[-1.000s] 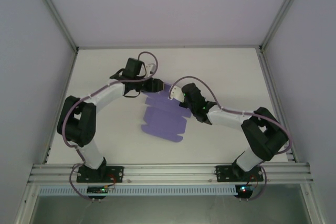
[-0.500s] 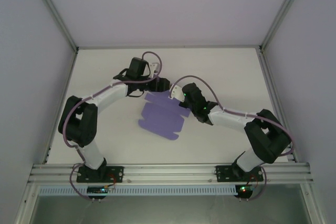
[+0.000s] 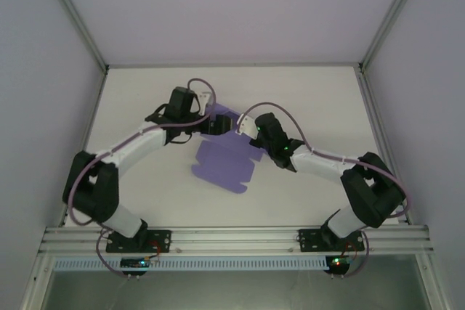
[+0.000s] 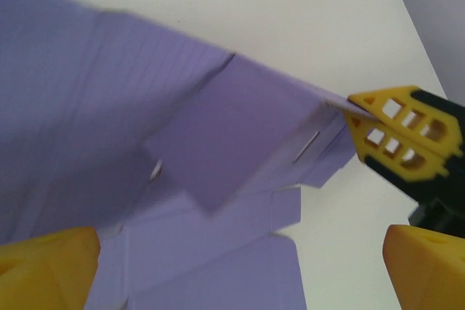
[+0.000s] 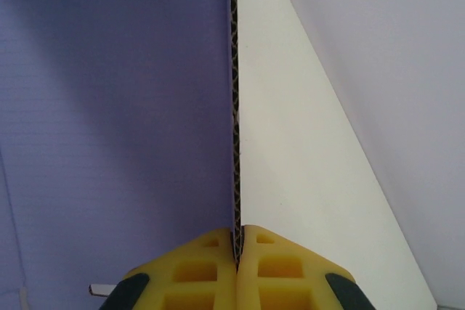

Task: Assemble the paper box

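The paper box is a flat lavender die-cut sheet [image 3: 221,166] with tabs and flaps, its far edge lifted off the white table. My right gripper [image 3: 248,133] is shut on that raised far-right edge; in the right wrist view the yellow fingers [image 5: 211,270] pinch the corrugated edge [image 5: 234,107] seen end-on. My left gripper [image 3: 220,125] hovers at the sheet's far edge, open. In the left wrist view its wide-apart fingers [image 4: 43,270] frame the sheet [image 4: 145,121] and a folded flap [image 4: 240,143], and the right gripper's fingers [image 4: 403,136] hold the sheet's corner.
The white table [image 3: 145,99] is enclosed by pale walls and aluminium frame posts [image 3: 73,16]. A rail [image 3: 232,239] carrying both arm bases runs along the near edge. Purple cables [image 3: 272,110] loop over both wrists.
My left arm has swung its elbow outward and down, and its gripper has stayed close to the right gripper. The sheet has shifted slightly left. The right gripper keeps its hold.
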